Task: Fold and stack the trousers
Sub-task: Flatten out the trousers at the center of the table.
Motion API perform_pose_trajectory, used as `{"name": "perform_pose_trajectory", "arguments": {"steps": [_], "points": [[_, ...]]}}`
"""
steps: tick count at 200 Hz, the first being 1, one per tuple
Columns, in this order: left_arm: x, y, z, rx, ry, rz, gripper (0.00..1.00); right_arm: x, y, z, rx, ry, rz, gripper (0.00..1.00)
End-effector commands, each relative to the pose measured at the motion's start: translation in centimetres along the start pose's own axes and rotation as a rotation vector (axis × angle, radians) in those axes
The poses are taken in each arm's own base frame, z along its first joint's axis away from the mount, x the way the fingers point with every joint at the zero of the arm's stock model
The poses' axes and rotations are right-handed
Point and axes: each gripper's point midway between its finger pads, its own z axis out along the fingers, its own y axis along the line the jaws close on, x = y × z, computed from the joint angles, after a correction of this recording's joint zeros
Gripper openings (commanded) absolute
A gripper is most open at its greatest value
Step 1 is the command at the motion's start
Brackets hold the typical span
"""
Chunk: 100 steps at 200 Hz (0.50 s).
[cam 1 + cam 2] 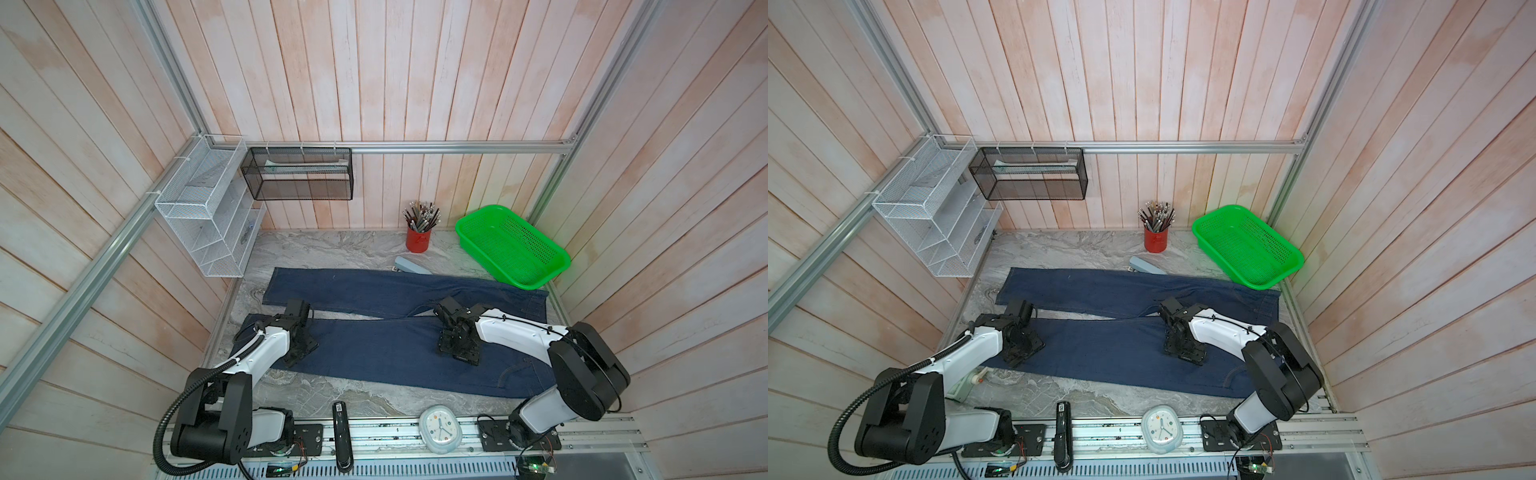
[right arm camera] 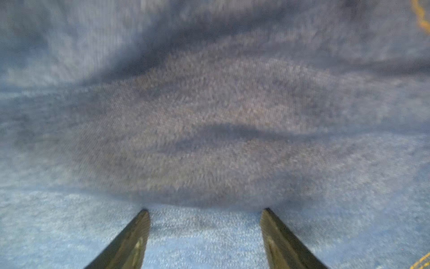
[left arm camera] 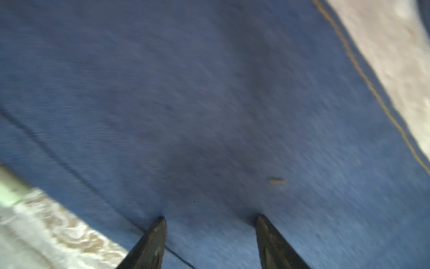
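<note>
The dark navy-blue denim trousers with tan stitching (image 1: 374, 353) lie flat on the grey marble-patterned bench (image 1: 332, 249). Their long axis runs side to side across it, with the waist toward my right arm and the hems toward my left. The two legs open in a narrow V, and a strip of bench shows between them at the hem end.

My left hand (image 3: 210, 217) stands over the near leg by the hem. Its fingers are spread, their tips are on the cloth and nothing is pinched. My right hand (image 2: 205, 210) is also spread wide, with its tips down on the thigh of the same leg.

A grey-blue oblong stapler-like thing (image 1: 411, 266) lies against the far edge of the far leg. Behind it, a red cylindrical cup (image 1: 418, 245) holds a bundle of pencils. A bright green perforated plastic basket (image 1: 484, 255) sits just beside the waist corner.

On the back wall, a black mesh box (image 1: 299, 191) holds a long pale item. A white wire rack (image 1: 195, 199) hangs on the left wall. On the front rail rest a pale rounded clock (image 1: 440, 428) and a black handheld device (image 1: 341, 436).
</note>
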Motion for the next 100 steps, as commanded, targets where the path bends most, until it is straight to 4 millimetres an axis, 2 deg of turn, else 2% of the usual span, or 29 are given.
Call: {"name": "perform_pose_trajectory", "arguments": {"steps": [1,24,41,53,74,100], "points": [[-0.1,2.1,-0.6,-0.080,-0.021,-0.072,0.65,5.3,-4.6,1.9,0.143,0.188,0.017,0.77],[-0.7,2.1,-1.6,-0.072,-0.053,-0.100,0.66,6.5,-6.0,1.0,0.168,0.216,0.020,0.77],[-1.9,1.3,-2.9,-0.030,-0.101,-0.106,0.66,5.8,-5.7,-0.1,0.152,0.185,0.019,0.78],[-3.2,0.2,-4.1,0.013,-0.145,-0.102,0.65,4.0,-4.3,-1.3,0.117,0.123,0.009,0.78],[-5.6,-1.8,-5.7,0.063,-0.201,-0.084,0.66,-0.4,-1.6,-4.2,0.082,-0.004,-0.008,0.81],[-7.2,-2.8,-5.7,0.050,-0.208,-0.069,0.67,-4.8,-1.3,-6.4,0.095,-0.106,0.029,0.84]]}}
